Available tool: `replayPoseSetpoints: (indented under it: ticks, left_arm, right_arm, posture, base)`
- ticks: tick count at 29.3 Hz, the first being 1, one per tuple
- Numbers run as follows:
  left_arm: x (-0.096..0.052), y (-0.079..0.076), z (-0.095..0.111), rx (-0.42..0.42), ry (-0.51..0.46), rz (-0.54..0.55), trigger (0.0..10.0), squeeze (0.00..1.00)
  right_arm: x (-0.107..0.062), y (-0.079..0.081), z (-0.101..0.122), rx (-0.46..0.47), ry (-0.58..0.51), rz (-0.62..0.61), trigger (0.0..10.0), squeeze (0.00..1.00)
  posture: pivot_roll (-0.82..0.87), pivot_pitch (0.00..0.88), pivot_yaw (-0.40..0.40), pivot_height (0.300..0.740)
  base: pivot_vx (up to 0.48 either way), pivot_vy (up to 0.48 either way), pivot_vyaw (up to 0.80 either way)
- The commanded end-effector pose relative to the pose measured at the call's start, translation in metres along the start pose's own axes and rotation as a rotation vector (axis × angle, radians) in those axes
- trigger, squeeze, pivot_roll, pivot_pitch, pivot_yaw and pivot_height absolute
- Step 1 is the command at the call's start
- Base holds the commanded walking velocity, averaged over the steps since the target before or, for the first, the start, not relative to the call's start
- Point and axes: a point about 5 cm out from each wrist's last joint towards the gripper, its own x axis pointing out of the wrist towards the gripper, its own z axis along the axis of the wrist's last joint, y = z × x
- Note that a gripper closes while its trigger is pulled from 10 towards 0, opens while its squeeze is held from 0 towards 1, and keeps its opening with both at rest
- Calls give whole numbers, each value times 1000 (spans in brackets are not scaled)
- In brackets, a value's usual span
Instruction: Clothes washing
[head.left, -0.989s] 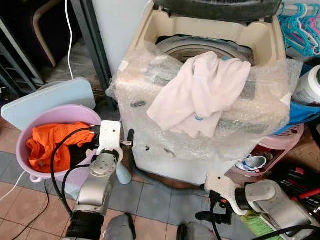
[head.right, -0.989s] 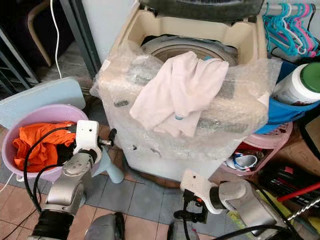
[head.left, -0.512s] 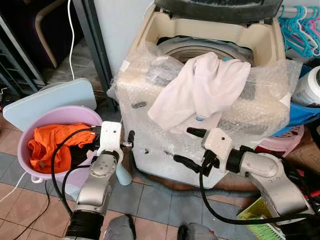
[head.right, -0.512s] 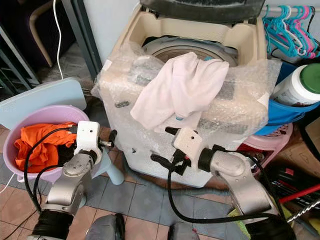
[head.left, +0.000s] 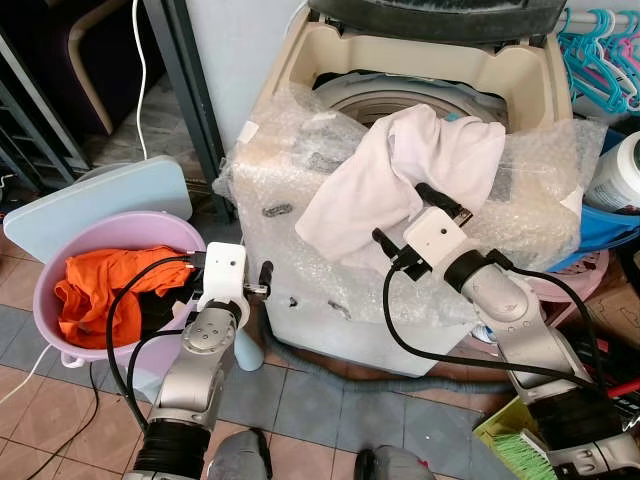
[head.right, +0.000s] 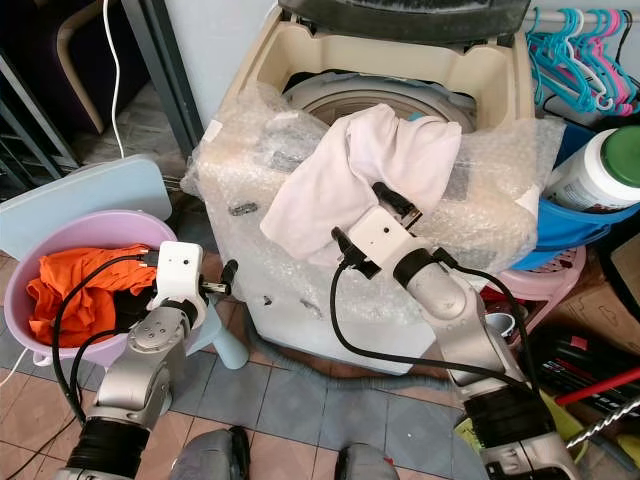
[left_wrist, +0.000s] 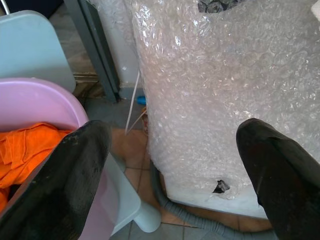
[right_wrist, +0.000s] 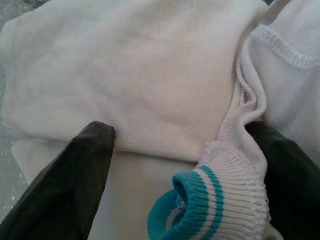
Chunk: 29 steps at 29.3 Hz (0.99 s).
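Top-loading washing machine (head.left: 330, 290), lid up, front and rim wrapped in bubble wrap (head.left: 540, 215). At its left front corner on a pale blue chair: a lilac basin (head.left: 120, 232) holding an orange garment (head.left: 100, 295), with the chair's backrest behind it. At its right side: coloured hangers (head.left: 600, 50), a white jar with a green lid (head.right: 600, 165) resting in a blue holder (head.left: 610, 228), and pink baskets lower down. A grey drain hose (left_wrist: 200, 220) runs along the floor at the machine's base. White shirt (head.left: 400, 175) lies draped over the front rim, long axis running from the drum opening down the front wall toward the machine's left front corner; its teal-striped ribbed cuff (right_wrist: 210, 210) lies between the right gripper's fingers. Right gripper (head.left: 412, 212) is at the shirt's lower fold against the front edge, fingers spread apart around the cloth, not closed on it. Left gripper (left_wrist: 175, 175) is low, between basin and machine front, fingers wide apart, holding nothing.
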Motion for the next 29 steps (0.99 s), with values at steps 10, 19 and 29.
replayPoseSetpoints:
  ticks: [10, 19, 29]
  left_arm:
    - [-1, 0, 0, 12, 9, 9, 10000, 0]
    - [1, -2, 0, 12, 8, 8, 10000, 0]
    - [1, -2, 0, 10, 2, 15, 10000, 0]
  right_arm:
    - [7, 15, -19, 44, 62, 9, 0, 0]
    - [9, 23, -25, 105, 70, 53, 0, 0]
    - [7, 43, -34, 107, 108, 260, 0, 0]
  posture:
    - [-26, 102, 19, 740]
    - [-22, 96, 16, 740]
    - [-20, 91, 14, 740]
  base:
    - [0, 0, 0]
    - [0, 0, 0]
    - [0, 0, 0]
